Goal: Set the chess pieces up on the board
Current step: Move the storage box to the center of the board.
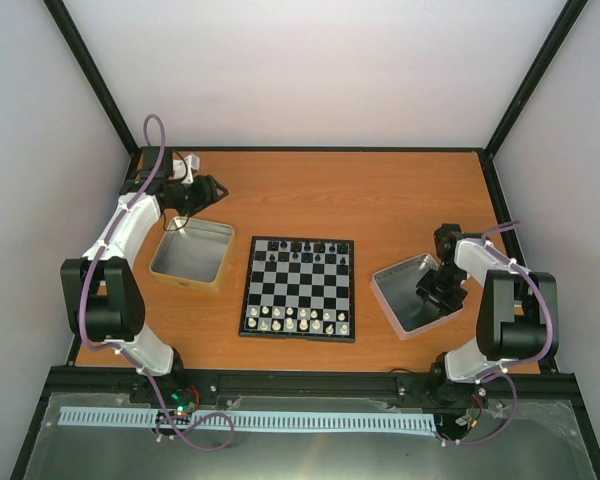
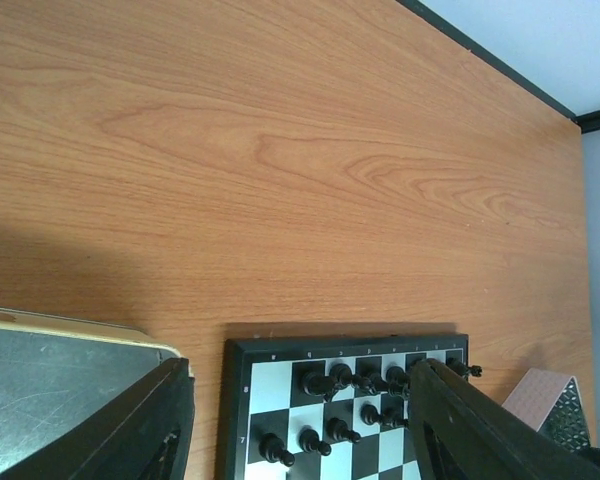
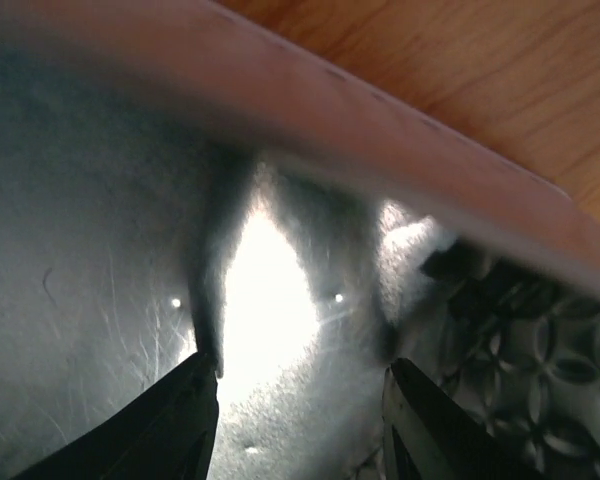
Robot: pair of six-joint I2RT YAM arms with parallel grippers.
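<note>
- Board (image 1: 298, 288): flat, mid-table, between two metal trays.
- Black chess pieces (image 1: 302, 246): on the board's two far rows, with gaps in the second row.
- Whitish chess pieces (image 1: 298, 320): on the board's two near rows.
- Left tray (image 1: 185, 258): just left of the board. Right tray (image 1: 395, 285): just right of it, set askew.
- Left gripper (image 1: 218, 188): beyond the board's far-left corner, over the wooden table (image 1: 380, 200), fingers spread, nothing between them.
- Right gripper (image 1: 432, 294): right of the board, down inside the right tray, fingers apart, pinching nothing.
</note>
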